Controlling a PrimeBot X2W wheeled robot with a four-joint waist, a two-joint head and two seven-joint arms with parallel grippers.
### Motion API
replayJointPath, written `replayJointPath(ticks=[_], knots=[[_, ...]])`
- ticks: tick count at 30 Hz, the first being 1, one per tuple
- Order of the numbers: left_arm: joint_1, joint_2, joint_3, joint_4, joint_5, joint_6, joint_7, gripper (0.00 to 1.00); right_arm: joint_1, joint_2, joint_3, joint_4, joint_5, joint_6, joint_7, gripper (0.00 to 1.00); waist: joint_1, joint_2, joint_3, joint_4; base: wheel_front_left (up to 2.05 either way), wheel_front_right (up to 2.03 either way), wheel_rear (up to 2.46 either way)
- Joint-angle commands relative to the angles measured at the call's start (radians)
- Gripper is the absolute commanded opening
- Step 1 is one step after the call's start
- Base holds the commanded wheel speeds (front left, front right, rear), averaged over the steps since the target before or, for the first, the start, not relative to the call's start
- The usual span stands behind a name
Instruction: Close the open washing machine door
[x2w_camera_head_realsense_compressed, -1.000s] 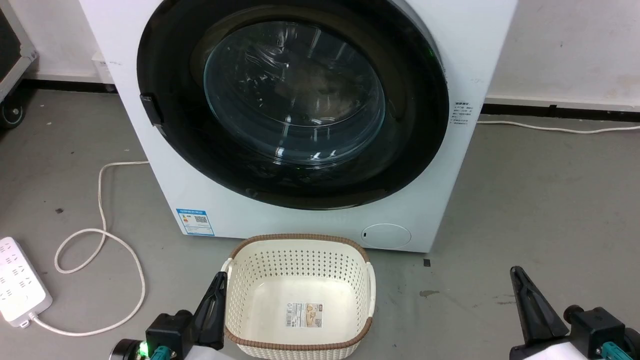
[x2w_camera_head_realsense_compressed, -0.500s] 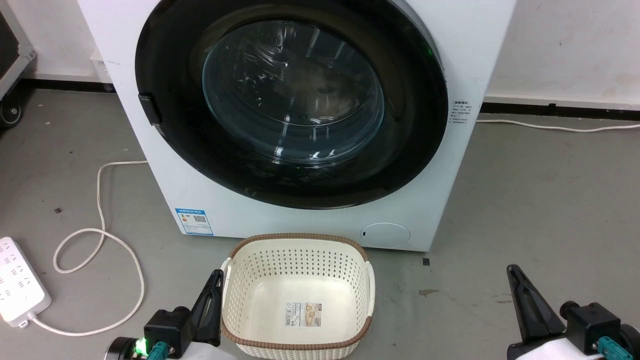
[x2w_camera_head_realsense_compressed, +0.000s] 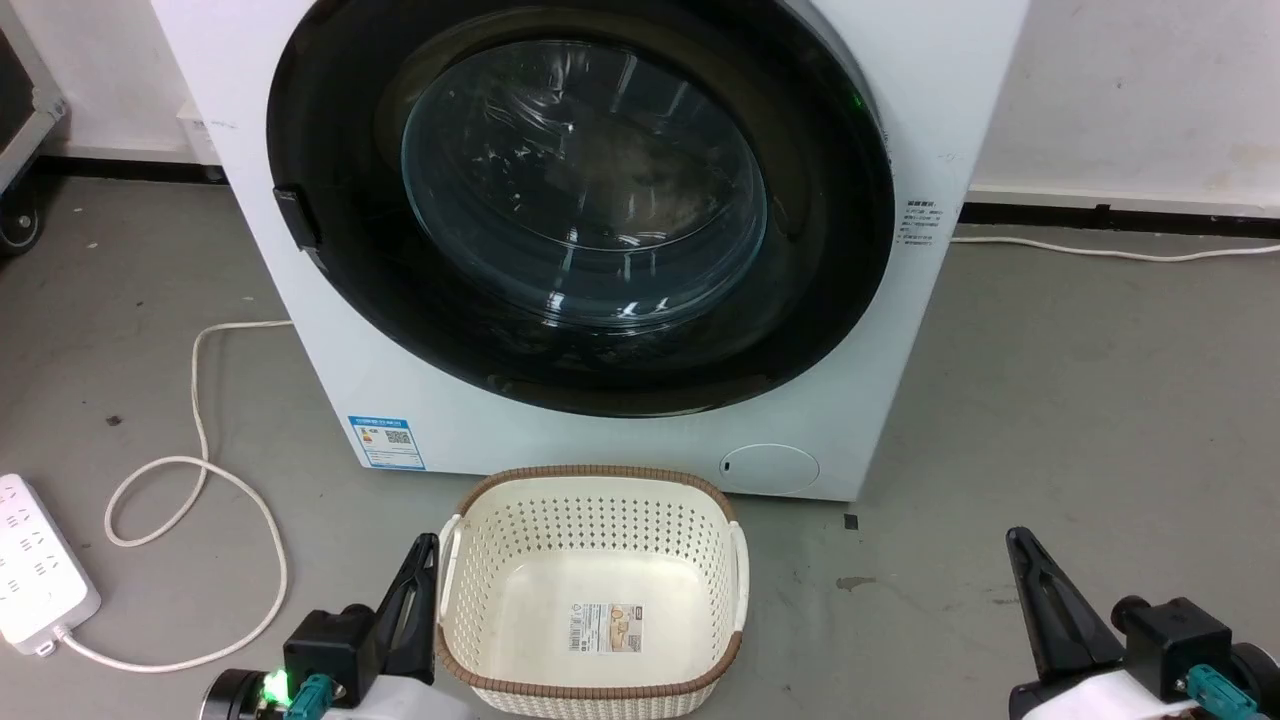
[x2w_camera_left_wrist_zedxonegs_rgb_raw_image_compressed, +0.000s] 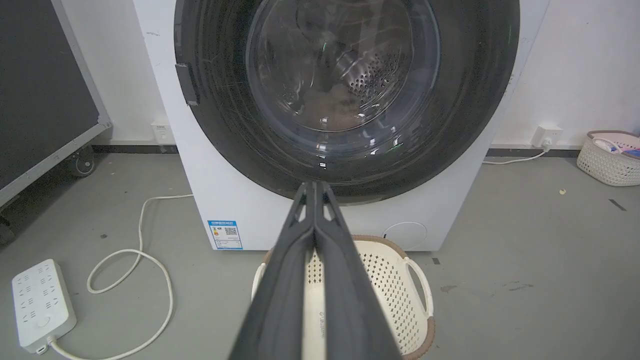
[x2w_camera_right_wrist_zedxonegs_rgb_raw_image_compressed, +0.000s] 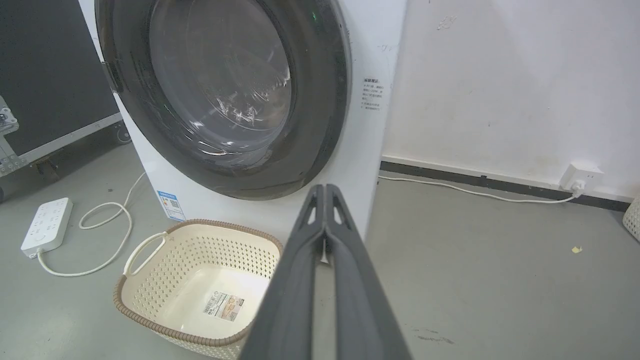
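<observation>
The washing machine door (x2w_camera_head_realsense_compressed: 580, 200), a black ring around a bulging clear glass bowl, lies flat against the white washing machine (x2w_camera_head_realsense_compressed: 600, 440). Bare grey floor (x2w_camera_head_realsense_compressed: 1080, 400) opens at 3 o'clock. A cream basket (x2w_camera_head_realsense_compressed: 590, 472) sits at 6. The left gripper (x2w_camera_head_realsense_compressed: 427, 545) at 7 and the right gripper (x2w_camera_head_realsense_compressed: 1015, 538) at 5 are clenched and empty, with the door at 12, well apart.
</observation>
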Motion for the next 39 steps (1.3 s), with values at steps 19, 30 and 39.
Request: replayJointPath(ticks=[19,30,39], knots=[[-0.018,-0.001,0.015,-0.028,0.023,0.02,0.042,0.0,-0.029,0.003,0.014,-0.02,-0.013,0.0,0.041,0.0,0.0,0.0,0.003,-0.003,0.0,0.0,0.0],[-0.022,-0.002,0.023,-0.041,0.033,0.028,0.065,0.0,-0.035,0.004,0.021,-0.027,-0.015,0.0,0.063,0.0,0.0,0.0,0.005,-0.005,0.0,0.0,0.0],[-0.025,-0.002,0.03,-0.053,0.041,0.036,0.085,0.0,-0.041,0.004,0.027,-0.033,-0.018,0.0,0.083,0.0,0.0,0.0,0.007,-0.007,0.0,0.0,0.0]])
